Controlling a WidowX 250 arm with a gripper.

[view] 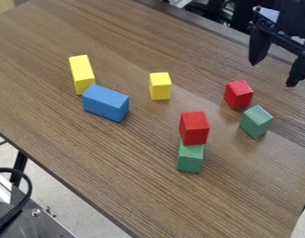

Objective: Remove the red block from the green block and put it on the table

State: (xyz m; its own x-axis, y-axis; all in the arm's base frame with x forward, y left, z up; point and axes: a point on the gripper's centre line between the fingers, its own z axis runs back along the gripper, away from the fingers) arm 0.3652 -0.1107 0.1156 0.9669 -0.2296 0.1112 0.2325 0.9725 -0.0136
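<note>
- The stacked red block (194, 128) sits on top of a green block (189, 160), well in from the lower-left edge of the worktop (111, 162).
- Wood grain shows between this stack and the small yellow block (160, 87), and also toward the lower-right edge.
- To the stack's upper right, a second red block (239, 95) and a second green block (257, 122) lie close together, the nearest things to it.
- The blue block (105, 103) and the tall yellow block (82, 74) are farther left.
- The stacked red block is plain, bright and upright.
- The gripper (276, 72) hangs at the upper right, its fingers (259, 49) wide apart.
</note>
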